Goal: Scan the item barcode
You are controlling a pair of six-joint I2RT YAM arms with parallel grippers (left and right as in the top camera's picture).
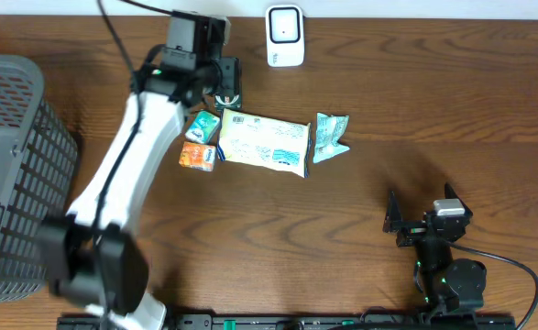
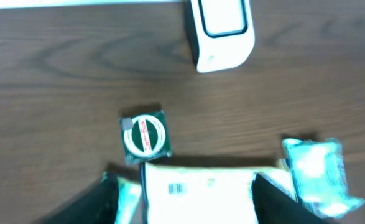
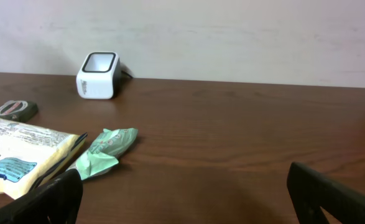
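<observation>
Toward far edge of table (image 1: 406,82) | left gripper (image 2: 185,182) jaws parted, holding nothing, just beyond white snack bag (image 1: 264,144), long axis left-right | right gripper (image 3: 183,174) spread wide, empty, well apart

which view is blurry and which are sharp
Left wrist view: soft all over, the white packet and its barcode smeared. Overhead view: crisp, evenly lit. Right wrist view: scanner sharp, near fingers dark and fuzzy.

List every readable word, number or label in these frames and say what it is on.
No text can be read.
Green square pack: red lettering on a white band, blurred.
White packet: barcode and print, too small.
Teal sachet, orange box: print too small.
</observation>
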